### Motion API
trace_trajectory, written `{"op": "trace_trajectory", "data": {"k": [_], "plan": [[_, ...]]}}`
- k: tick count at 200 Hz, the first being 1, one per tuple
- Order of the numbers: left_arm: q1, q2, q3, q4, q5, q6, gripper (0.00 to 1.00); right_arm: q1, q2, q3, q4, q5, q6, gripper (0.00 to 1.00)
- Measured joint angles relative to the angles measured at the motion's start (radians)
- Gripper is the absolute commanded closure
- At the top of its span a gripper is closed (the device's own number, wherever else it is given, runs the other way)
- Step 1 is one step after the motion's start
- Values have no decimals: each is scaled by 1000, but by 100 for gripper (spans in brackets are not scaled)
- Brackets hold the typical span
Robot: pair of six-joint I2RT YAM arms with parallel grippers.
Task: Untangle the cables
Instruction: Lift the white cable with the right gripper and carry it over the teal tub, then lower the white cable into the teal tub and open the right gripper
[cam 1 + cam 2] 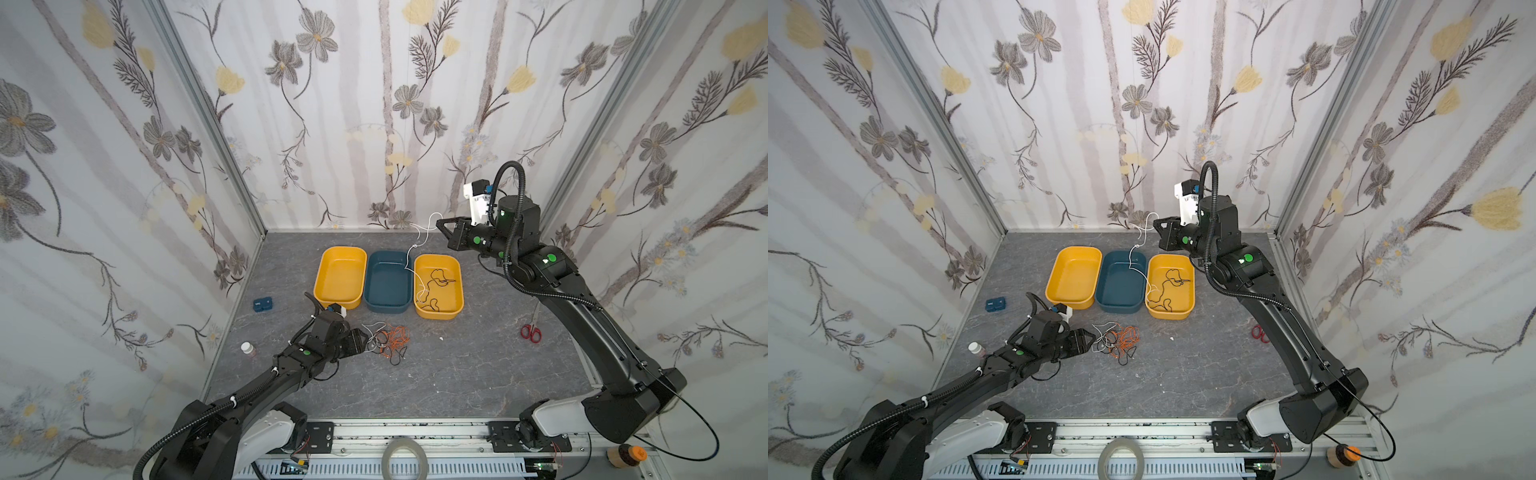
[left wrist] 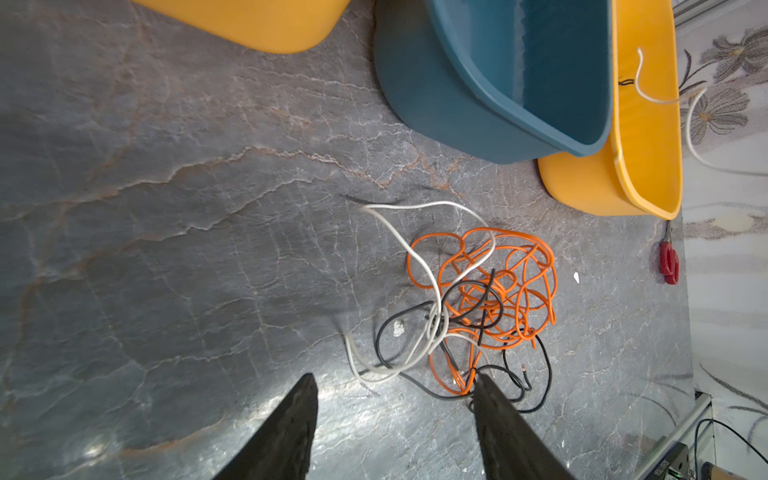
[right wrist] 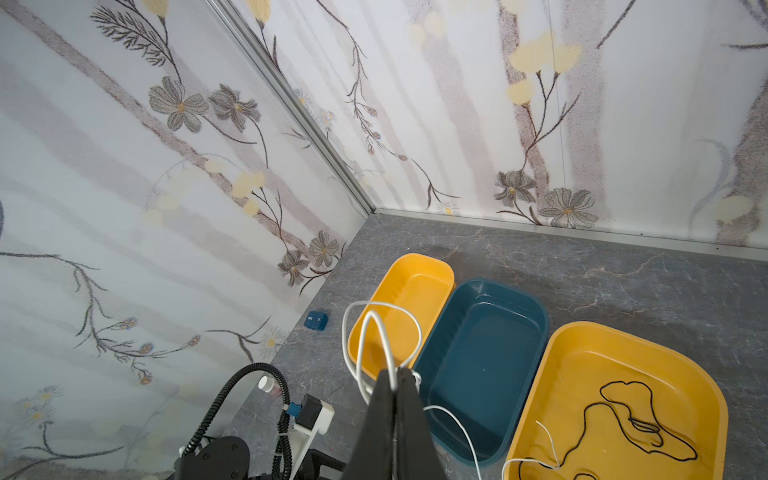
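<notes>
The knot of thin orange, white and black cables (image 1: pixel 390 340) lies on the grey marbled tabletop (image 1: pixel 457 374), a little below the middle of both top views and just in front of the left gripper (image 1: pixel 365 338). The left wrist view shows that gripper's jaws well apart with nothing held. One black fingertip (image 2: pixel 490 395) overlaps the edge of the knot in that view, without touching it. The right gripper (image 1: pixel 439 225), right of centre near the back wall, is pinched tight on a thin white cable (image 1: pixel 417 245). This cable trails down into the right-hand yellow plastic tray (image 1: pixel 460 291), where a loose black cable (image 1: pixel 436 286) lies.
</notes>
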Motion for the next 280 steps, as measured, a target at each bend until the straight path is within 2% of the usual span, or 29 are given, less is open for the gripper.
{"op": "trace_trajectory", "data": {"k": [93,243,280], "plan": [[0,3,-45,71,18,-27,38,5,181,150,22,-65,26,100],[0,-25,-54,72,18,-29,38,21,565,119,53,-50,70,100],[0,-28,-56,72,17,-29,38,40,618,114,3,22,85,100]]}}
